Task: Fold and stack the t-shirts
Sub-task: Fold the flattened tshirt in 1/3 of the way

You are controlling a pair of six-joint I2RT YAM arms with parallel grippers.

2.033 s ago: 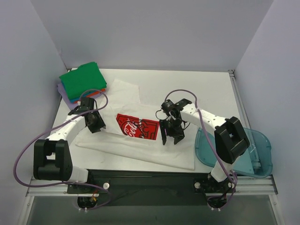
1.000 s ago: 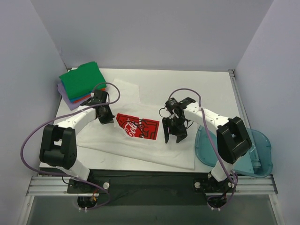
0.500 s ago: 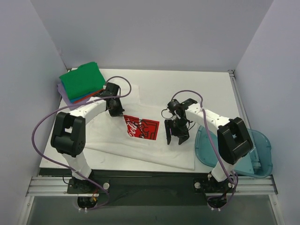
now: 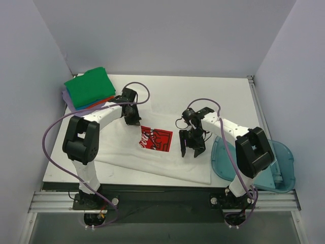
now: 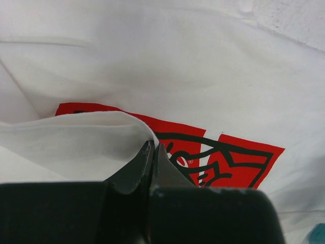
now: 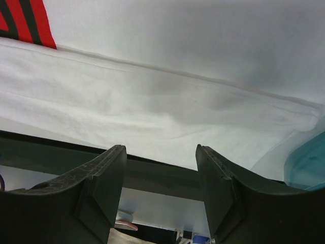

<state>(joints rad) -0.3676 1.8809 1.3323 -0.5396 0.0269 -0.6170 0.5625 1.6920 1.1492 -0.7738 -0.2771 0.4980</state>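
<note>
The white t-shirt (image 4: 167, 162) with the red logo (image 4: 157, 139) lies spread over the table's middle. My left gripper (image 4: 136, 120) is shut on a fold of its left side (image 5: 81, 140), pulled over the logo's (image 5: 228, 157) left part. My right gripper (image 4: 190, 151) is open and empty, hovering over the shirt's right part (image 6: 167, 101) just right of the logo. A stack of folded shirts, green on top (image 4: 89, 86), with red-orange, blue and lavender edges below, sits at the back left.
A translucent blue bin (image 4: 277, 165) lies at the table's front right edge, next to the shirt's hem; its corner shows in the right wrist view (image 6: 310, 162). Grey walls enclose the table. The table's front rail (image 6: 152, 175) runs below the shirt's hem.
My left gripper has carried the shirt's left side rightward over the shirt, now covering part of the logo. The right gripper has shifted slightly right and stays open.
</note>
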